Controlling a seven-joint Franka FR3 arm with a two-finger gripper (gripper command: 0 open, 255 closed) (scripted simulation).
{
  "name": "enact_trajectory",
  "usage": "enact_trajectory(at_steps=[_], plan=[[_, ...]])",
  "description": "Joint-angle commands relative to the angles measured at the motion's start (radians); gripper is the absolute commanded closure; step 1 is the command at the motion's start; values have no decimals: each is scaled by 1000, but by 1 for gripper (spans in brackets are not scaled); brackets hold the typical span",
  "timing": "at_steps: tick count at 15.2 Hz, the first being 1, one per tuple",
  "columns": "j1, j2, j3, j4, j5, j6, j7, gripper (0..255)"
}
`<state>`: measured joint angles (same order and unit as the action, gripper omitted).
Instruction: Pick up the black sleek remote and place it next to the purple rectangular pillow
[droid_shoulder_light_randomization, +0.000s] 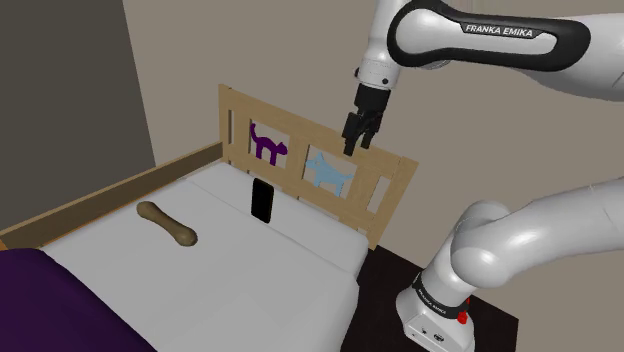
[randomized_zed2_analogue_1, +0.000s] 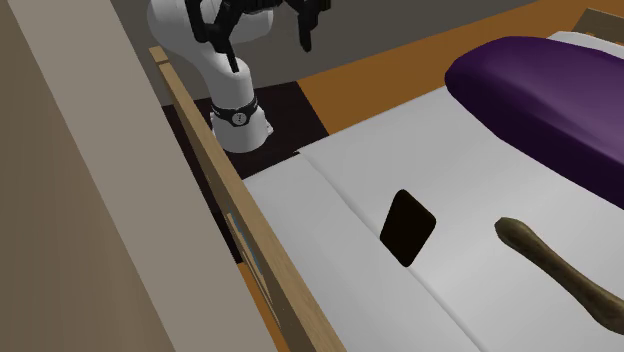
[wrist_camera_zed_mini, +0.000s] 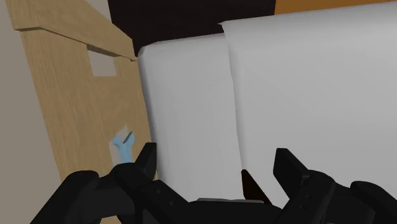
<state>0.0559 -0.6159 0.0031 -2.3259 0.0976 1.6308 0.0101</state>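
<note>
The black remote (droid_shoulder_light_randomization: 262, 200) (randomized_zed2_analogue_1: 408, 228) lies on the white bed (droid_shoulder_light_randomization: 250, 262), close to the wooden headboard (droid_shoulder_light_randomization: 380, 180). The purple pillow (droid_shoulder_light_randomization: 50, 310) (randomized_zed2_analogue_1: 545, 90) rests at the bed's other end, far from the remote. My gripper (droid_shoulder_light_randomization: 358, 135) (wrist_camera_zed_mini: 218, 167) hangs open in the air above the headboard, higher than the remote and toward the shoulder view's right of it. Nothing is between its fingers (wrist_camera_zed_mini: 147, 159). In the wrist view a dark sliver (wrist_camera_zed_mini: 249, 184), probably the remote's edge, peeks out beside one finger.
A brown bone-shaped object (droid_shoulder_light_randomization: 167, 224) (randomized_zed2_analogue_1: 555, 265) lies on the bed between remote and pillow. The headboard carries a purple cat (droid_shoulder_light_randomization: 266, 143) and a blue dog (droid_shoulder_light_randomization: 328, 170). A wooden side rail (droid_shoulder_light_randomization: 110, 195) borders the bed. The robot's base (droid_shoulder_light_randomization: 440, 310) stands on dark floor beside it.
</note>
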Motion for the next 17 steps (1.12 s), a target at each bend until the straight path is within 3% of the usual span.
enact_trajectory(at_steps=[1,9,17], plan=[[11,61,21,10,5,58,10,0],[46,322,99,99,0,248,59,0],[78,608,160,268,-59,377,127,0]])
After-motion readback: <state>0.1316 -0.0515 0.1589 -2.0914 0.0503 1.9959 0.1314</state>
